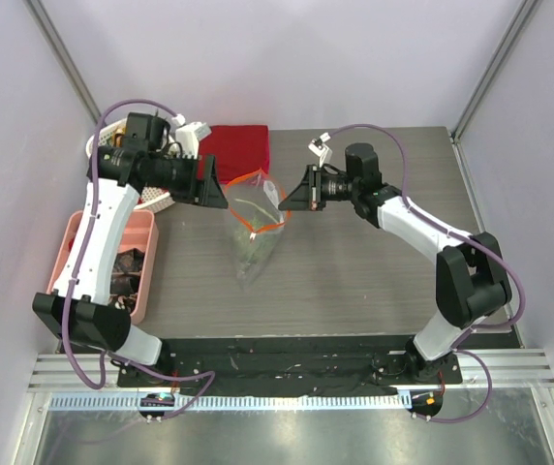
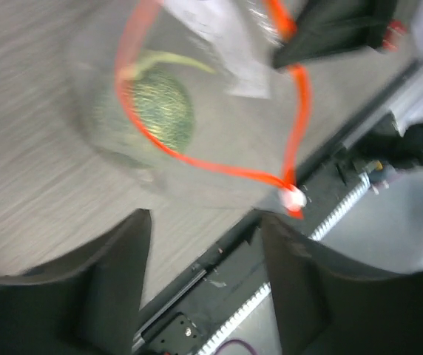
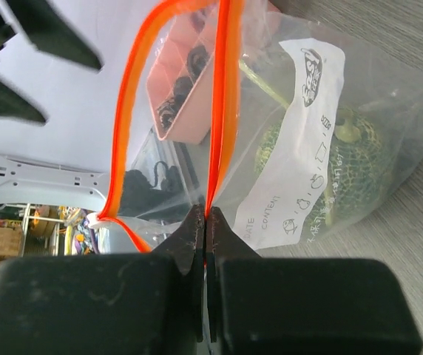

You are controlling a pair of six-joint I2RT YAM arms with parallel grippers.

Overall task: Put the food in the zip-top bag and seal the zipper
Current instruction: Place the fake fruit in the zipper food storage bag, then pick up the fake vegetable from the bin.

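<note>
You see clear zip-top bag (image 1: 255, 242) hanging upright, orange zipper (image 3: 225, 89) gaping open, green netted melon (image 2: 161, 111) inside at bottom.

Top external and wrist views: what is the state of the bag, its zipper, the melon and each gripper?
zip-top bag: held at its mouth edge
zipper: unsealed, its two strips spread in a loop
melon: inside the bag
left gripper: fingers open, holding nothing
right gripper: fingers shut on the zipper

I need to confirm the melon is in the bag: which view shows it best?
Left wrist: the melon shows nearly whole inside the bag, though blurred. Right wrist: sharper, but the white label half covers it. Top: only a green smudge.
</note>
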